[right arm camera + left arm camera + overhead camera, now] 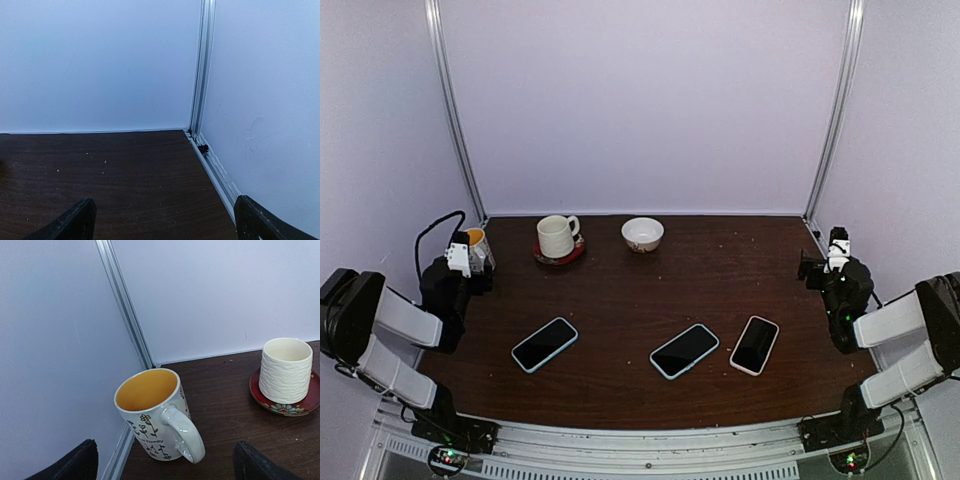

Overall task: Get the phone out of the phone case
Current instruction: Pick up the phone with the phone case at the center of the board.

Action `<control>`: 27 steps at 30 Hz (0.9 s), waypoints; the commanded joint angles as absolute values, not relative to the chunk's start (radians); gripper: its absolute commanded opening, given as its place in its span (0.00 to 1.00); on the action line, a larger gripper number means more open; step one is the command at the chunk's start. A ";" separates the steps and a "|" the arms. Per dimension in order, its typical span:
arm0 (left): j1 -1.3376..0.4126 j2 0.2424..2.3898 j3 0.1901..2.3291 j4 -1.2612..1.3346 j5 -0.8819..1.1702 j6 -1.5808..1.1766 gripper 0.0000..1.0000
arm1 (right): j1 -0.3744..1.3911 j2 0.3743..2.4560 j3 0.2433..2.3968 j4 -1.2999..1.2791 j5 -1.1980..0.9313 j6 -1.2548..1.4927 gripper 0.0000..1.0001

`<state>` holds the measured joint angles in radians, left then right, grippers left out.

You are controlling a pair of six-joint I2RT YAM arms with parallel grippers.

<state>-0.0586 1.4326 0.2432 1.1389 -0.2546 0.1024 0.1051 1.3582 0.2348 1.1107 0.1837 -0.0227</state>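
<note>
three phones face up on the dark table (620, 290), all on the near side of the bowl (642, 234), well apart from it, the middle and right ones close together. left phone (544, 344) near and left of the bowl, in a blue case (525, 369). middle phone (684, 350) near and slightly right of the bowl, rimmed in the same blue. right phone (755, 345) further right of the bowl, in a whitish case (744, 371). screens dark, each phone seated in its case, none touched.

cup (557, 237) on a red saucer (572, 254) just left of the bowl, in the same far row. mug (477, 240) with a yellow inside further left of the bowl, handle turned toward the left wrist camera.

left gripper (465, 262) far left of the bowl, just beside the mug, fingers (75, 464) spread wide and grasping nothing, with the mug between them in the wrist view but apart from both. right gripper (828, 262) far right of the bowl, aimed at the back corner, fingers (75, 220) likewise released, only bare wood between them. both grippers well apart from every phone.
</note>
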 commanded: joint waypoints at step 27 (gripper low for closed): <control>-0.050 1.437 0.260 1.166 -0.264 0.091 0.98 | 0.179 1.011 0.717 -0.129 0.248 0.254 1.00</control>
<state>-0.0586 1.4326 0.2432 1.1389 -0.2546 0.1024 0.1619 0.9989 0.5850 0.3607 0.2359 0.0750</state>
